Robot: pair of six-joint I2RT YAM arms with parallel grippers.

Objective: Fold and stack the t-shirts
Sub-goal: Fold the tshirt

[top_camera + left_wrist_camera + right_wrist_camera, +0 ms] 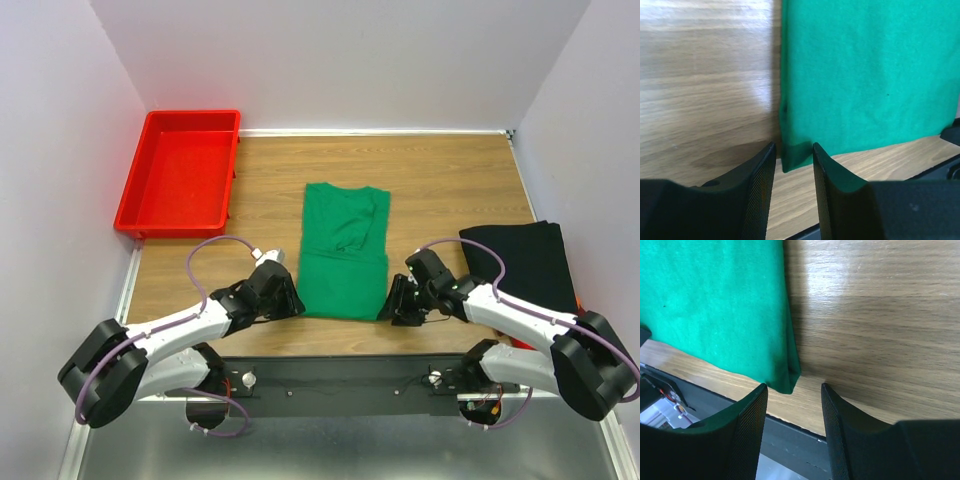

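The bright green t-shirt lies flat mid-table, folded into a long strip with its sleeves tucked in. My left gripper is low at its near-left corner. In the left wrist view the jaws stand open, and the green shirt's corner lies just ahead between the tips, not pinched. My right gripper is at the near-right corner, also open. There the green shirt's folded corner lies by the left fingertip. A folded black t-shirt lies at the right.
A red plastic tray stands at the far left corner. The table's near edge and the black mounting rail run right behind both grippers. White walls close in the table on three sides.
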